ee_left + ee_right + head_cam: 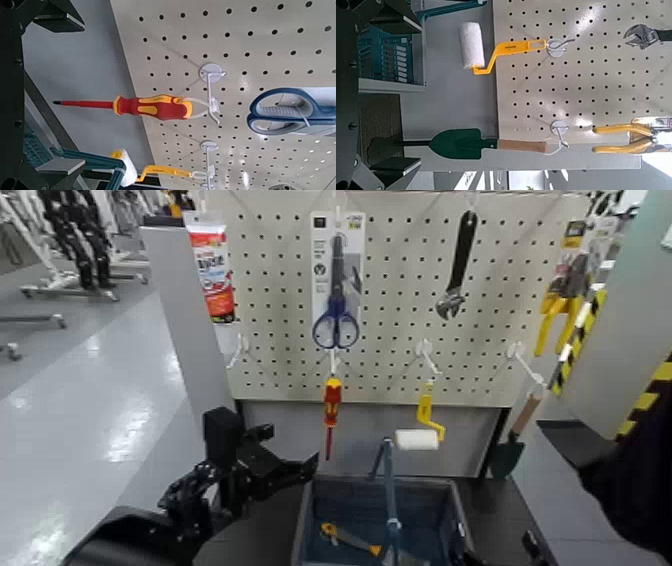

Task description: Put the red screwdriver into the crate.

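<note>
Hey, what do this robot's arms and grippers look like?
Both are black and mechanical. The left gripper has angular, blocky fingers, with exposed linkages behind it and a smooth, rounded arm shell. The right gripper has similar dark, angular fingers.

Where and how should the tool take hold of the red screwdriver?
Grip the red screwdriver around its thick red-and-yellow handle, below the hook. It hangs upright, shaft down, loop at the top, so I'd come level from the front, with the left tool closing from both sides of the handle.
</note>
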`<state>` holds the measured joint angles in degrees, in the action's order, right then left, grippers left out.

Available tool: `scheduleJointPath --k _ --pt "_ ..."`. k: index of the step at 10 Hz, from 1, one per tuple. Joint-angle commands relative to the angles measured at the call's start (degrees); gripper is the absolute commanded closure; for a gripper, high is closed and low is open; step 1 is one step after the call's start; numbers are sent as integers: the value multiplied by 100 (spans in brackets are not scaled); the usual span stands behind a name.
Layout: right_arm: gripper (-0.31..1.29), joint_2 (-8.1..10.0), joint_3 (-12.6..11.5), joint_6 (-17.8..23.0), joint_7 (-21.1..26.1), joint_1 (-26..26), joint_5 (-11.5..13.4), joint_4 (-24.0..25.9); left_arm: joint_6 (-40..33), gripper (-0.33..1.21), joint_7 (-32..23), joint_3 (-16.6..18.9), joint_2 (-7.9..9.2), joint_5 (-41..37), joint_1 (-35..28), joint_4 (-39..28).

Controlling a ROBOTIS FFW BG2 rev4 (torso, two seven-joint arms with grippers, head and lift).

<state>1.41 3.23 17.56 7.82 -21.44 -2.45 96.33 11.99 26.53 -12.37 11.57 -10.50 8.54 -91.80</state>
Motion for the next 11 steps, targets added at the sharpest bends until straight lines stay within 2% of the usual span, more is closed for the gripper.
scheduleJointPath --k 1,6,11 --pt "13 0 20 2 1 17 -1 -17 23 11 186 -284 92 -14 543 382" --pt "13 0 46 20 1 43 -18 -44 137 11 652 -644 162 13 1308 839" --pt "13 18 64 46 1 69 -27 -53 -39 12 986 -908 127 -295 1923 1542"
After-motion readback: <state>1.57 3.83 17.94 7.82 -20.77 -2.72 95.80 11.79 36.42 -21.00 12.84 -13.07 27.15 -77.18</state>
